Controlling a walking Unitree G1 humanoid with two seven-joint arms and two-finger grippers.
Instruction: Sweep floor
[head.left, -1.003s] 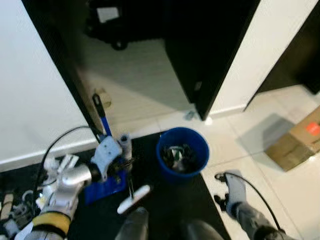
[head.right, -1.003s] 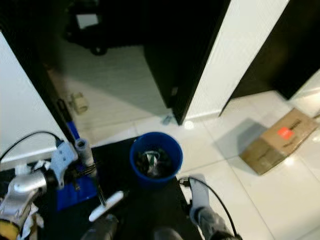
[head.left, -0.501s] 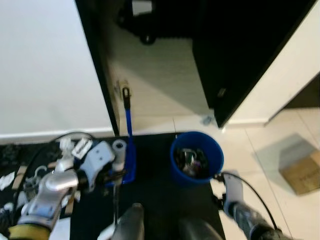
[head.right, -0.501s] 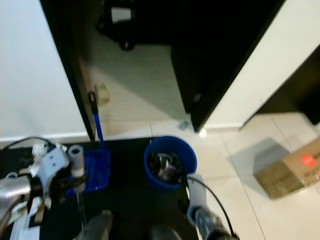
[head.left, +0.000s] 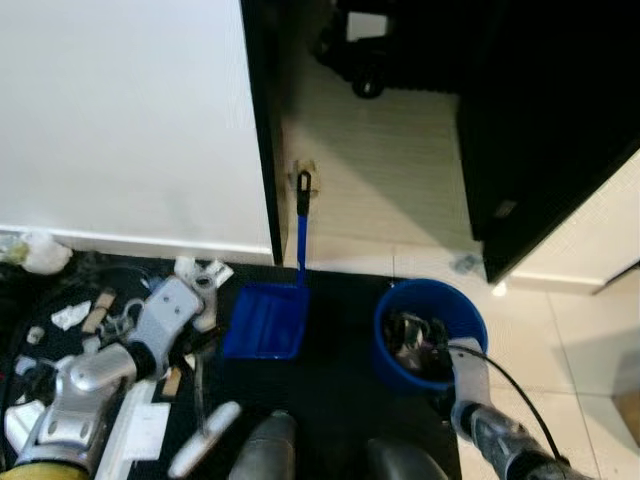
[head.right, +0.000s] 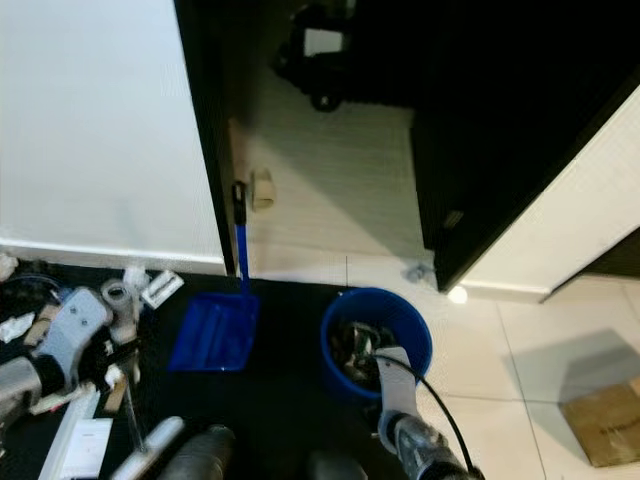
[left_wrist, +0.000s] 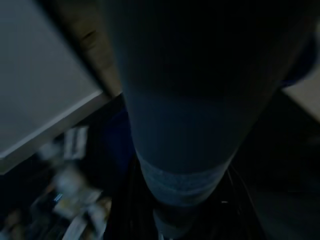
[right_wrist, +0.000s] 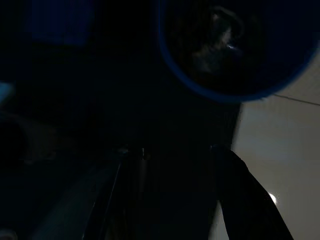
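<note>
A blue dustpan (head.left: 264, 321) lies on the black mat (head.left: 330, 400), its long handle (head.left: 301, 225) leaning on the door frame. Right of it stands a blue bucket (head.left: 430, 335) with rubbish inside. My left gripper (head.left: 198, 400) hangs left of the dustpan, shut on a brush with a pale handle (head.left: 205, 451); that handle looms dark and close in the left wrist view (left_wrist: 185, 115). My right gripper (right_wrist: 172, 150) hangs low beside the bucket (right_wrist: 230, 50), fingers apart with nothing between them.
Scraps of litter (head.left: 85, 312) lie scattered over the mat's left part, by the white wall (head.left: 120, 120). An open doorway (head.left: 390, 150) leads to a tiled floor with a dark door (head.left: 540, 130) swung in. A cardboard box (head.right: 604, 425) sits at the far right.
The camera has turned left, so the whole scene has shifted right. My left arm with the brush now hangs left of the dustpan instead of over it.
</note>
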